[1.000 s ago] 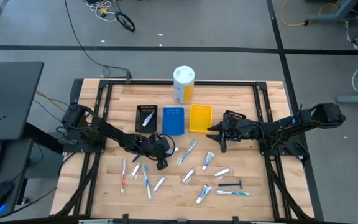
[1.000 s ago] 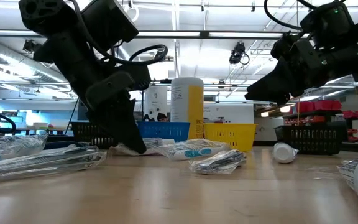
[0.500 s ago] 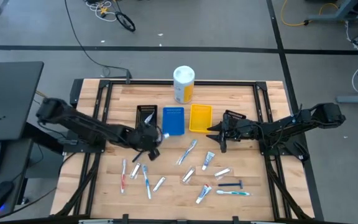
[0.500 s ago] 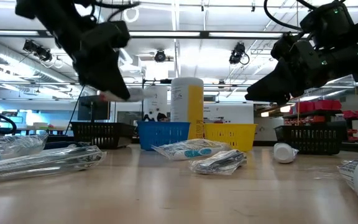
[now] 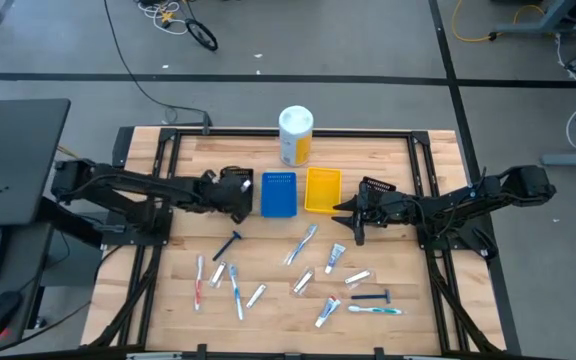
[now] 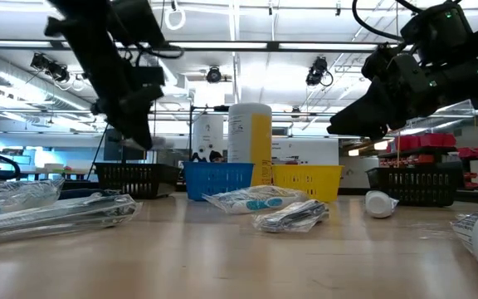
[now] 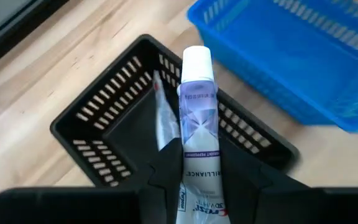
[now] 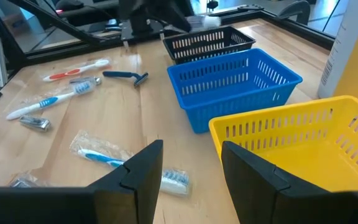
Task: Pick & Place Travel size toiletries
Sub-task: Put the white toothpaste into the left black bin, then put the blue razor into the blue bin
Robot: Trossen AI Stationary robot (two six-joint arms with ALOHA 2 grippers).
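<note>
Holding a white toothpaste tube [image 7: 194, 118] over the black bin [image 7: 104, 118], our left gripper [image 5: 236, 192] fingers just need to let go. Right gripper [image 8: 188, 171] waits beside the yellow bin [image 8: 303, 134], fingers partly open.

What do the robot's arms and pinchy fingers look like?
Both arms are dark, almost black, built from chunky jointed pieces. The left gripper and the right gripper each end in two flat, blocky black fingers. I can't see any markings or colours on them.
</note>
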